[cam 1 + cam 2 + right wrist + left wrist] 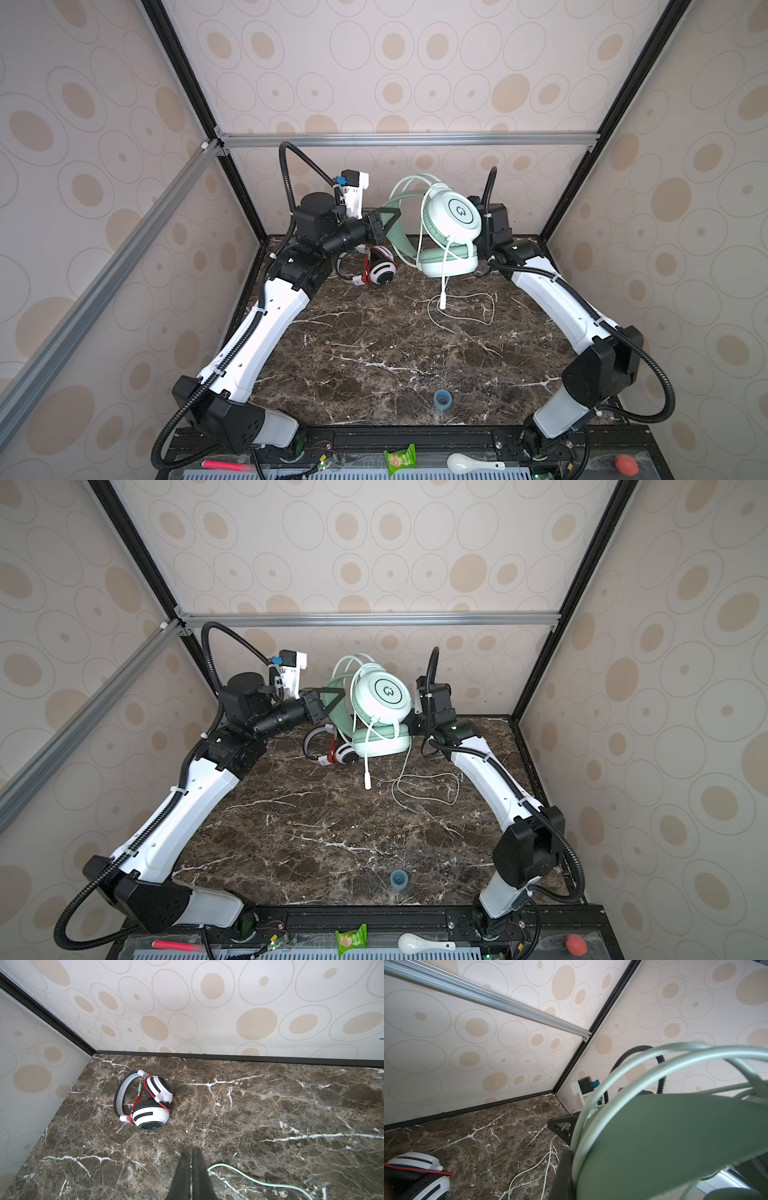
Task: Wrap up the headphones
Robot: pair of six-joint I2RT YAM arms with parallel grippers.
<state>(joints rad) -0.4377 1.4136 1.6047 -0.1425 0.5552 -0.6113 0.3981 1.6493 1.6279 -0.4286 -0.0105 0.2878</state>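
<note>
And there, up off the table: pale mint green over-ear headphones (pixel 453 216), gripped at the soft green headband (pixel 675 1136) by the left gripper (pixel 388 220), black fingers pinched tight on that band. Hanging just beyond the left gripper's tips in both top views, round white-faced cup above, padded cup below, clear of the surface. Dangling under the cups, a short white stub (pixel 443 301) on its own lead. Trailing down from there, the matching mint cord (pixel 260 1182), loose on the table under the right arm's wrist.

Over to the right gripper (pixel 190 1150): hidden behind the hanging cups in both top views, but plain in the right wrist view, fingers pressed together, well above the table, nothing visible between them. Cord right beside those fingers; pinched or merely passing, cannot tell.

Below the left gripper, lying on the brown white-veined marble tabletop (pixel 374 353): white over-ear headphones with black pads and a grey headband (pixel 151 1118), thin red cord (pixel 425 1169) wound round the cups, touched by neither gripper.

Well away from both grippers, toward the arm bases: small blue ring (pixel 444 399) on the marble, then a green snack packet (pixel 400 457), white spoon (pixel 461 462) and red ball (pixel 626 464) past the table's front edge.
</note>
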